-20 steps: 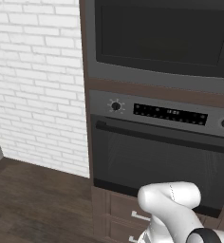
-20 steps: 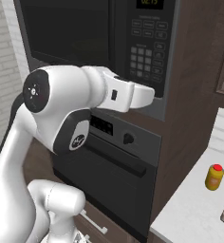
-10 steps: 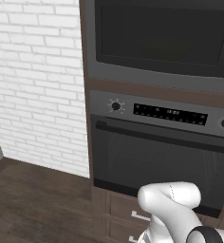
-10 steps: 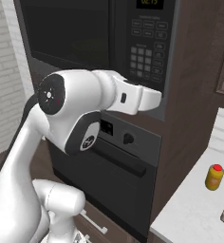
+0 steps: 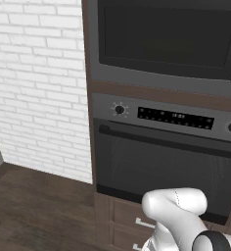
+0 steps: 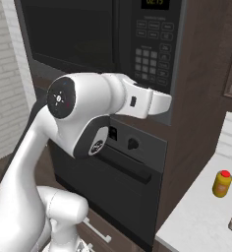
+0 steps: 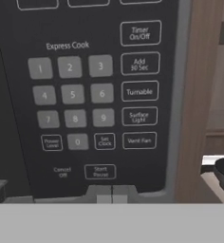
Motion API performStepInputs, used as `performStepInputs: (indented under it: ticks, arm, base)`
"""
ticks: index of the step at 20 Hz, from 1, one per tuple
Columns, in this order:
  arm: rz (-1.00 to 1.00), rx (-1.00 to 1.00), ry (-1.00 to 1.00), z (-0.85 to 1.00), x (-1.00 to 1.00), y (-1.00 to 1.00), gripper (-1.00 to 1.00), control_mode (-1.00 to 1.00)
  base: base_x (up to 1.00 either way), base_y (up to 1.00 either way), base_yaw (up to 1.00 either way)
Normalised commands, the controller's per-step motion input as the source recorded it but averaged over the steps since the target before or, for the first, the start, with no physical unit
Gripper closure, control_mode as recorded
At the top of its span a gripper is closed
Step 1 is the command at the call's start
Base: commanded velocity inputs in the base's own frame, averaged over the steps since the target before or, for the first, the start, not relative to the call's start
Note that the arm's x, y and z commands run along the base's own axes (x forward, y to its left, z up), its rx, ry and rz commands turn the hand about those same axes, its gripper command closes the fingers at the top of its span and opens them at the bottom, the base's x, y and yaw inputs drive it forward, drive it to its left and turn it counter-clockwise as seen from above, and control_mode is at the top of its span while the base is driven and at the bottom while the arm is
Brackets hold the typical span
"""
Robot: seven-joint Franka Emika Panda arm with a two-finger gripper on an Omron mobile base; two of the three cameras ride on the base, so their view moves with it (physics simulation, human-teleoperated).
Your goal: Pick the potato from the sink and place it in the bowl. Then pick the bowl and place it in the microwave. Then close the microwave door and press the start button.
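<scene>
A white brick wall (image 5: 36,88) stands on the left, and it meets a dark wooden plank floor (image 5: 34,211) at its foot. Next to the wall rises a tall brown wooden cabinet column (image 6: 201,113). Built into this column is a dark oven (image 5: 161,166) with a long bar handle (image 5: 166,139), a knob at each end of its panel and a small display between them. Below the oven there are brown drawers (image 5: 129,223) with pale handles. On the right side a light speckled counter (image 6: 201,216) begins, and a small yellow bottle with a red cap (image 6: 221,183) stands on it. The light is even and soft.
</scene>
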Motion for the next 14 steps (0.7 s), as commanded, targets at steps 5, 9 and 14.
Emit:
performStepInputs:
  ticks: [5, 9, 14]
  arm:
    - [0.0, 0.0, 0.0, -0.02, 0.12, 0.0, 1.0, -1.0]
    - [0.0, 0.0, 0.0, 0.0, 0.2, 0.0, 1.0, -1.0]
    - [0.0, 0.0, 0.0, -0.05, 0.16, 0.0, 1.0, -1.0]
  base:
    - [0.0, 0.0, 0.0]
    - [0.0, 0.0, 0.0]
    - [0.0, 0.0, 0.0]
